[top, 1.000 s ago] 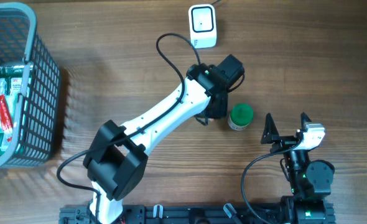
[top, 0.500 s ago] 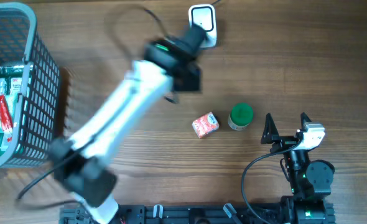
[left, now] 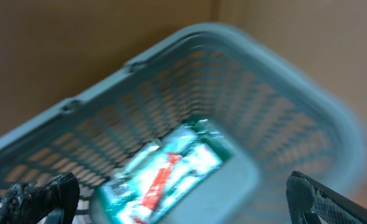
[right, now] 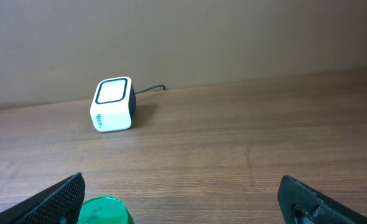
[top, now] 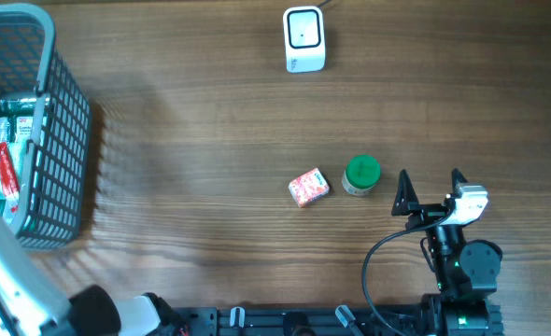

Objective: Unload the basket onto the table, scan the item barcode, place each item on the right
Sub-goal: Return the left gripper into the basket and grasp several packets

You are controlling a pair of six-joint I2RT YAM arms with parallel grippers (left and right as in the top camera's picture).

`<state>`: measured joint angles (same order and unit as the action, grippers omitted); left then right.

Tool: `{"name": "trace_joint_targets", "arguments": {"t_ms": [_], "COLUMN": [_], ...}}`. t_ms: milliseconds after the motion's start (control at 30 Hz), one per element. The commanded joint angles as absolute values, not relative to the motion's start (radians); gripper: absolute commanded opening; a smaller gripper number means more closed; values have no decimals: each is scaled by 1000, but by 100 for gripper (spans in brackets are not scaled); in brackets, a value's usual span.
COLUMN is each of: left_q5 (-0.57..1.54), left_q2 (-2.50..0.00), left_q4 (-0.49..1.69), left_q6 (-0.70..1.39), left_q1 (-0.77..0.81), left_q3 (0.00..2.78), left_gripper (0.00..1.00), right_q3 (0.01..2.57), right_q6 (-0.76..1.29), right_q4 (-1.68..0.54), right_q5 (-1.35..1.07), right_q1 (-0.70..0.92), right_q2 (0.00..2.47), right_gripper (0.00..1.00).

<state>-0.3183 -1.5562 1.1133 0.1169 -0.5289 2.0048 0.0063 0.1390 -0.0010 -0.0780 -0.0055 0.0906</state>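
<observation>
Overhead: the scanner (top: 304,39) sits at 12 o'clock with nothing before its window. A small red box (top: 308,187) and a green-lidded jar (top: 361,175) lie near each other just toward 4 o'clock of the table's middle. They look already dealt with, though no picture shows whether they were scanned. The basket (top: 70,121) at 9 o'clock holds packets (top: 0,168) that seem left to do. The right gripper (top: 430,182), at 4 o'clock, is spread and empty. The left arm (top: 5,271) is cut off at 8 o'clock, its pincer out of frame

Left wrist: blurred. The left gripper (left: 183,199) is released, with nothing between its fingers, above the basket's packets; labels and barcodes are unreadable

Right wrist: scanner at 10 o'clock, jar lid clipped at 7 o'clock, box hidden
</observation>
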Motion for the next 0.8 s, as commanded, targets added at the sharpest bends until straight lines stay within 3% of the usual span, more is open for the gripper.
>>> {"name": "trace_joint_targets", "arguments": {"t_ms": [0, 367, 767], "left_q5": [-168, -68, -23], "left_q2": [-1663, -1888, -2140], "left_q4": [1128, 1123, 1078], "left_q6": [-37, -338, -405], "left_q1": [-642, -704, -841], "left_q3": [2008, 1930, 1930], "left_gripper": [100, 100, 100], "right_q3": [5, 5, 5], "right_q6": [157, 157, 157], "right_q4": [2, 2, 2], "right_q5": [-68, -68, -68], "right_q1": [-11, -11, -11], "right_q2": [89, 89, 89], "right_gripper": [100, 100, 100]}}
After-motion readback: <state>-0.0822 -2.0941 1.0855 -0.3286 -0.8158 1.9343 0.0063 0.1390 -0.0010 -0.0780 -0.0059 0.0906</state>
